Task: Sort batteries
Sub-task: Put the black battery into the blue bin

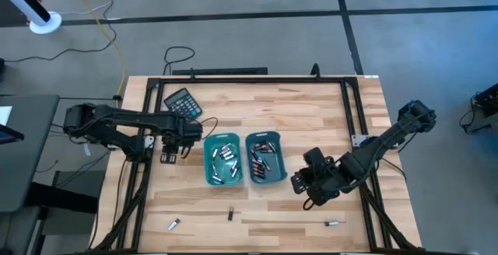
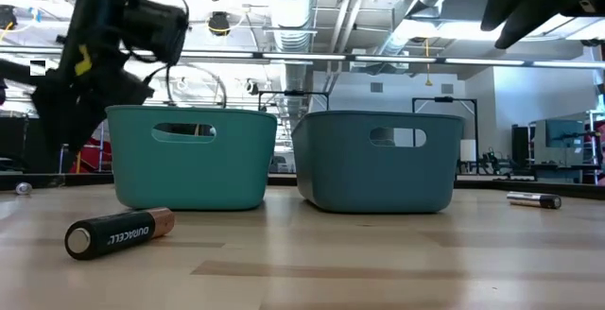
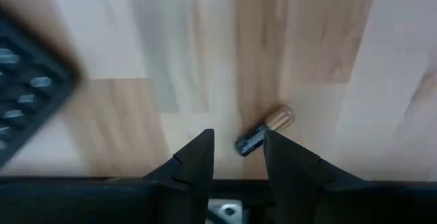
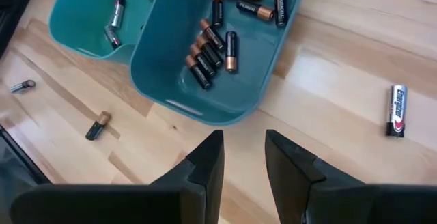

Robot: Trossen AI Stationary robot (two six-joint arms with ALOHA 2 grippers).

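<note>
**Beside the teal bins, both pincers released and empty**

Just left of the two bins, the left gripper (image 3: 236, 139) hangs low over the bare wood, its two dark fingers (image 3: 196, 157) parted with nothing between them. Right ahead of the fingertips one dark battery with a copper end (image 3: 265, 129) lies at a slant on the table, free of the pincer, its dark end partly hidden behind one finger. Off to one side of the left wrist view, a corner of the black calculator (image 3: 24, 87) shows. From above, this gripper (image 1: 170, 156) sits between the calculator (image 1: 184, 102) and the left bin (image 1: 208, 165).

On the other side of the bins, the right gripper (image 4: 243, 139) is also released, its jaws apart over plain wood and holding nothing. From above it (image 1: 300, 183) stands near the right bin (image 1: 281, 162), apart from it.

The right bin (image 4: 153, 74) holds dark cells with copper ends (image 4: 213, 46); the left bin (image 4: 68, 26) holds silvery-grey cells (image 4: 116, 12). The bins stand side by side at the table's middle.

Three batteries lie loose on the near strip of the table (image 1: 311, 115), well apart from one another: a silvery one towards the left (image 1: 174, 224), a dark one near the middle (image 1: 230, 214) and a silvery one towards the right (image 1: 334, 223). At table height the dark one (image 2: 118, 232) lies on its side in front of the bins, with a brand name on its casing.
</note>
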